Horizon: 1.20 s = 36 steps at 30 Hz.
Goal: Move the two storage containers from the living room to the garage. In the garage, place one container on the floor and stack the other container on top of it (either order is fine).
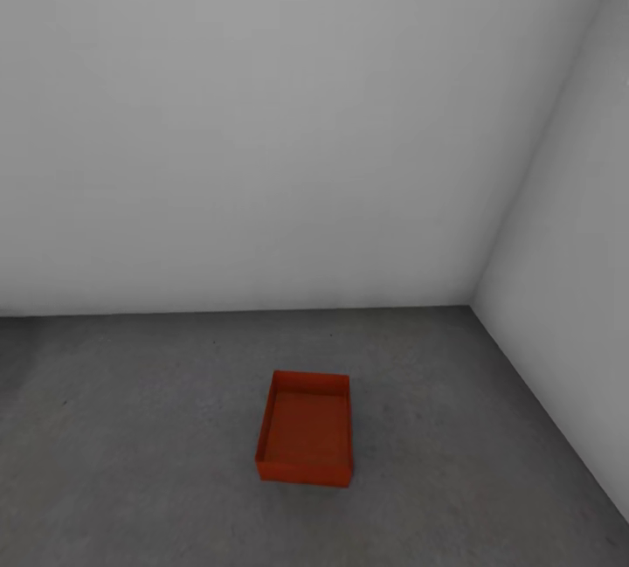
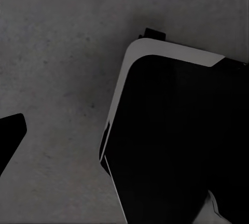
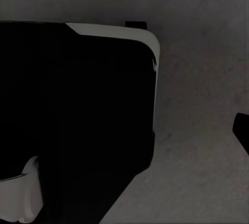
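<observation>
One orange-red storage container (image 1: 305, 438) sits open side up on the dark grey floor (image 1: 131, 445), near the white wall corner (image 1: 473, 300) (nothing stacked inside). Whether either gripper's fingers are apart or together, I cannot tell.

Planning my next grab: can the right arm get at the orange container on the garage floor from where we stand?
Probably not yet. The storage container sits alone on the dark grey floor with nothing around it, so the way is free, but the right wrist view shows just the robot's base and floor below. Likely drive closer and lower.
</observation>
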Available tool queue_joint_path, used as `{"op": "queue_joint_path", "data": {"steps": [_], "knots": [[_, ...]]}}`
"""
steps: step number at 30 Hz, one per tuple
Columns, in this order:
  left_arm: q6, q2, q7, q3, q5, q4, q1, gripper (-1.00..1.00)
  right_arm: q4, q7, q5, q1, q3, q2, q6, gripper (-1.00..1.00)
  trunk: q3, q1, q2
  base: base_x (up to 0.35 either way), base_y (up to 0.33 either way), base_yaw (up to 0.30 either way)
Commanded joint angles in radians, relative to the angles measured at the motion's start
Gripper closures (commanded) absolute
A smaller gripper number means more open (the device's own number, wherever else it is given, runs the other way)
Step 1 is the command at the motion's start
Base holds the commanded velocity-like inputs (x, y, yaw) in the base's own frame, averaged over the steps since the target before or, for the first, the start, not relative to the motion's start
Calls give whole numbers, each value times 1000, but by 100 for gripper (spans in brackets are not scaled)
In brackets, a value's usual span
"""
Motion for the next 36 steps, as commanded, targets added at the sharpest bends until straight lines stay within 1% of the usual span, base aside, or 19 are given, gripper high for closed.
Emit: {"op": "queue_joint_path", "data": {"steps": [1, 36], "knots": [[-1, 0, 1, 8, 1, 1, -1, -100, 3, 2, -3, -2, 5, 0, -6, -100, 0, 0, -1, 0, 0, 0], [-1, 4, 1, 9, 4, -1, -1, -100, 3, 2, -1, -2, 6, -2, -6, -100, 57, 0, -1, 0, 0, 0]]}}
